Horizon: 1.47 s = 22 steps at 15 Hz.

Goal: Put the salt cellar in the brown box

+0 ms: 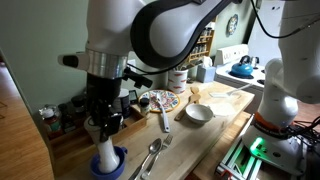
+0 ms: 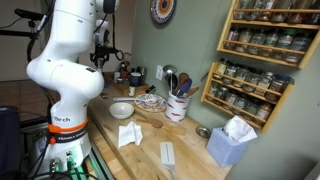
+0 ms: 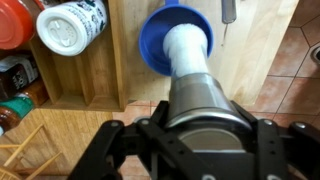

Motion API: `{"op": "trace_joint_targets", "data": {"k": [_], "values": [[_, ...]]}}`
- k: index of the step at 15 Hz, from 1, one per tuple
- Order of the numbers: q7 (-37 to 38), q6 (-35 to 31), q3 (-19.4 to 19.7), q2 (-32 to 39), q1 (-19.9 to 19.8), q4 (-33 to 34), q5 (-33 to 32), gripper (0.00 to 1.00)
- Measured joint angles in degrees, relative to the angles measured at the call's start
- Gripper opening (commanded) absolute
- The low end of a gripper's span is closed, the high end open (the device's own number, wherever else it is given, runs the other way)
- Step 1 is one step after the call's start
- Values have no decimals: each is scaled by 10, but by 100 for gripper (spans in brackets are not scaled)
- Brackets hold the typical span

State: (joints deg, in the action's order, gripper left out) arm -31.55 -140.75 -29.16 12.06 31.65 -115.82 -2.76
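The salt cellar (image 3: 190, 50) is a slim white cylinder with a wider grey top (image 3: 205, 100). Its lower end is in or just above a blue dish (image 3: 160, 45) on the wooden counter. My gripper (image 3: 200, 135) is shut on the grey top, one finger on each side. In an exterior view the gripper (image 1: 103, 122) holds the salt cellar (image 1: 105, 148) upright over the blue dish (image 1: 110, 165). The brown box (image 3: 85, 85), a wooden tray with compartments, lies just to the left in the wrist view. It holds a white jar (image 3: 70, 25) and a red-lidded jar (image 3: 12, 20).
Metal spoons (image 1: 150, 155), a fork (image 1: 165, 120), a patterned plate (image 1: 160, 100) and a white bowl (image 1: 198, 113) lie on the counter. A utensil holder (image 2: 178, 105), a tissue box (image 2: 232, 145) and a wall spice rack (image 2: 260, 60) stand further along.
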Motion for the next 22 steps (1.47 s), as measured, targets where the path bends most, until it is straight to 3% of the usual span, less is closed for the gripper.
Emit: {"op": "trace_joint_targets", "data": {"k": [8, 13, 22], "values": [[46, 27, 10, -111, -43, -11, 29, 35], [68, 29, 42, -209, -55, -91, 80, 35], [169, 15, 83, -305, -68, -238, 73, 35]]}}
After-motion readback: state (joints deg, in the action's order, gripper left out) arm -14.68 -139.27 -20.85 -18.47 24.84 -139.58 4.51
